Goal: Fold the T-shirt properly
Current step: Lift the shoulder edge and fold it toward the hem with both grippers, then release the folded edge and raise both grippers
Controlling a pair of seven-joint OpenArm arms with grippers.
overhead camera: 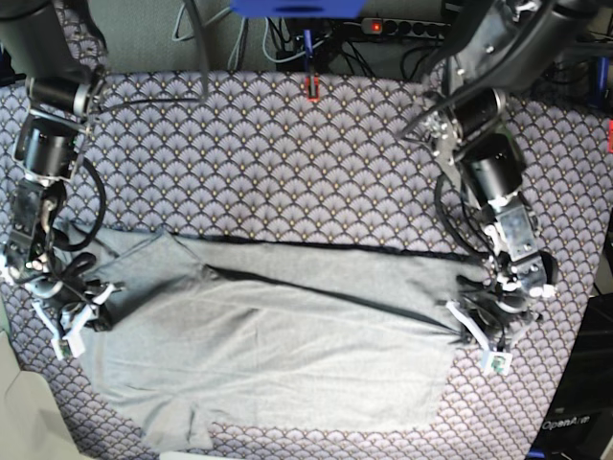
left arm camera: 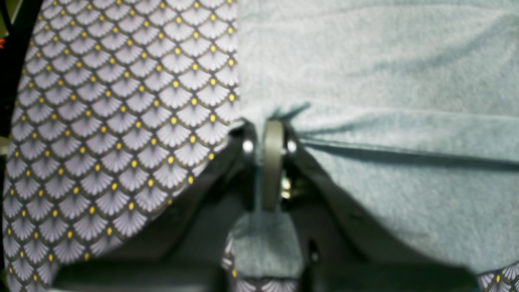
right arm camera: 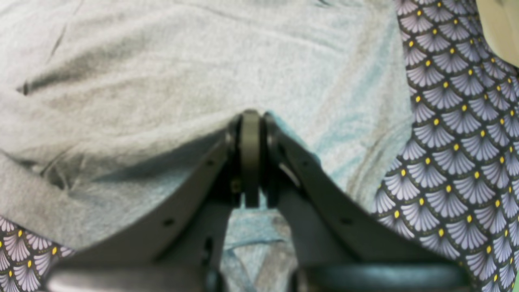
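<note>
Both hands, L (left arm camera: 272, 129) & R (right arm camera: 250, 121), clamped on T-shirt (overhead camera: 278, 355) edges

Purple scallop-patterned tablecloth (overhead camera: 287, 163) covers table; power strip (overhead camera: 402, 27), cables (overhead camera: 206, 43) behind far edge.

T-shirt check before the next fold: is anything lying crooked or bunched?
The T-shirt is rumpled, with a long diagonal crease across its upper half. The fabric bunches where each claw, left and right, pinches a side edge.
</note>
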